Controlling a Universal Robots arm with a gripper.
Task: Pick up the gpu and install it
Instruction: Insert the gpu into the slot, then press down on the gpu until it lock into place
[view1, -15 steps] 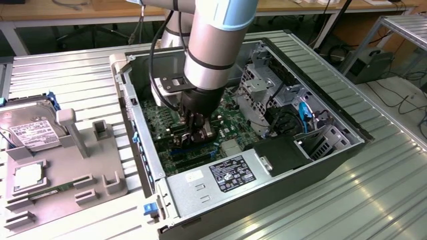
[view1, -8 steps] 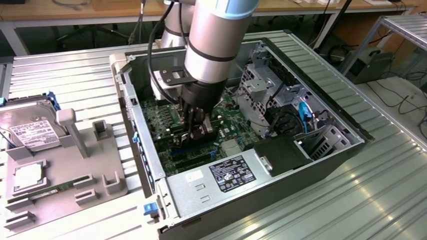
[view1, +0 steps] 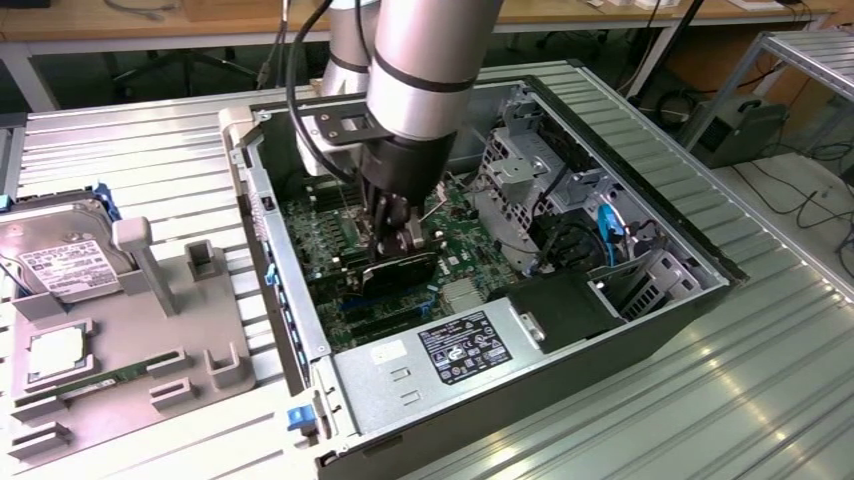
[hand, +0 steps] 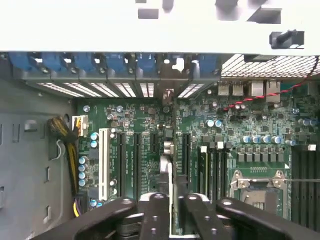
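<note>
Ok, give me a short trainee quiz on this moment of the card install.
1. True or false: the gripper is down inside the computer case.
2. Fill in: the hard drive lies outside the case, on the exterior view's ____.
3. Which thing is right at the gripper's tip? A the hard drive, B the graphics card, C the power supply.
Key: 1 true; 2 left; 3 B.

Ribbed matt metal table (view1: 747, 380), glossy silver arm (view1: 420, 70), grey plastic tray (view1: 160, 340)
</note>
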